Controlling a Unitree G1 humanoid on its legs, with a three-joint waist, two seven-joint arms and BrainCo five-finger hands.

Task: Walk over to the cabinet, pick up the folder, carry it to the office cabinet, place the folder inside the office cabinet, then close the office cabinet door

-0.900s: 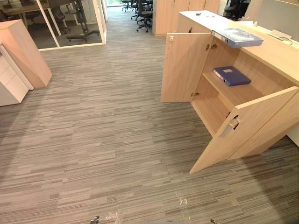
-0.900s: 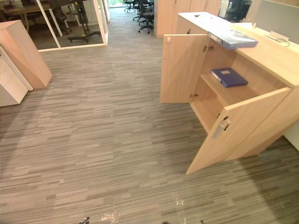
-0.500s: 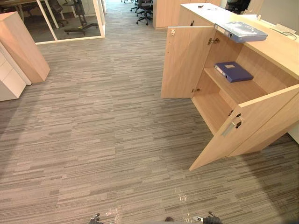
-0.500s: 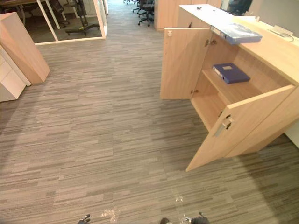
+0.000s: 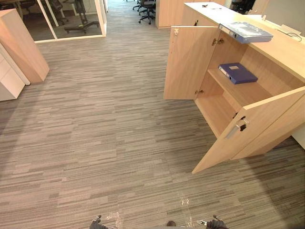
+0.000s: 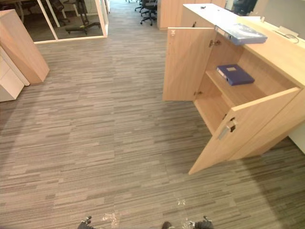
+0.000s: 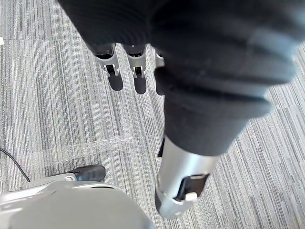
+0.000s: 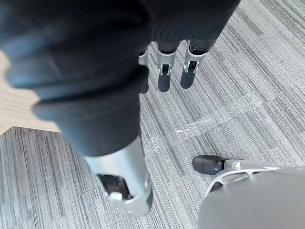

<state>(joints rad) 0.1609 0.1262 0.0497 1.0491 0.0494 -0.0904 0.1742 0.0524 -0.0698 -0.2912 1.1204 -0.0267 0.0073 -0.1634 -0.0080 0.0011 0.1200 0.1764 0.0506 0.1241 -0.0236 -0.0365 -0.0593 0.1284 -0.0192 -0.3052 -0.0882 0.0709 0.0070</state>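
camera shifted | folder [image 5: 248, 31] atop cabinet [image 5: 282, 51] | left hand [image 7: 110, 62], right hand [image 8: 164, 72] far off

Both hands barely make it into the head views: the left hand [image 5: 96, 222] and right hand [image 5: 215, 223] are just dark bits chopped off by the bottom edge. Up close, the ribbed cover [image 7: 200, 52] blocks most of each hand, so just a few fingers [image 7: 116, 81] poke past it. The near door [image 5: 248, 129] hides part of the office cabinet's [image 5: 281, 50] lower shelf, and the cabinet's right end runs off the picture. The label on the blue folder [image 5: 237, 73] is too small to read. Small dark things [image 5: 205, 6] on the far top, no clue what they are.
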